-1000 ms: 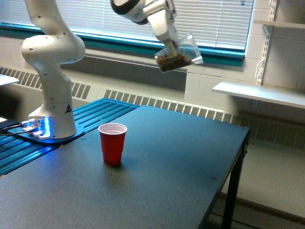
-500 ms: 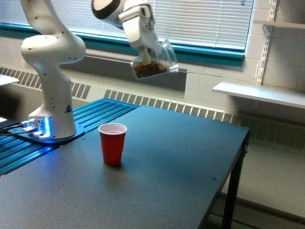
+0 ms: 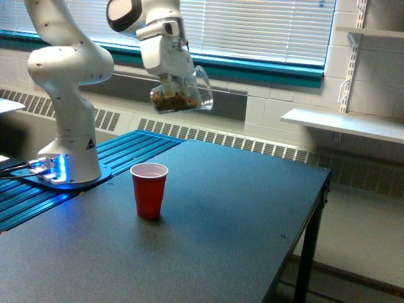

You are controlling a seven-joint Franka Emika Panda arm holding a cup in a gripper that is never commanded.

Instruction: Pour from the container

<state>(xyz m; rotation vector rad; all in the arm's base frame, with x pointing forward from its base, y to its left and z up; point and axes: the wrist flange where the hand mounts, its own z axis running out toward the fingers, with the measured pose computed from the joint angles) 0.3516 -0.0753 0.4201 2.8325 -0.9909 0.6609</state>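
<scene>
container (image 3: 182,93) above cup (image 3: 149,189) (on table (image 3: 240,214)).

The arm (image 3: 66,82) is cut off by the top edge at upper left, so its upper links are out of sight. The gripper's (image 3: 172,81) fingertips are hidden where they meet the container (image 3: 183,93), and the brown bits inside are too small to identify. The table (image 3: 208,240) runs off the bottom and left edges. The shelf (image 3: 344,124) at right is cropped by the frame's right edge.
</scene>
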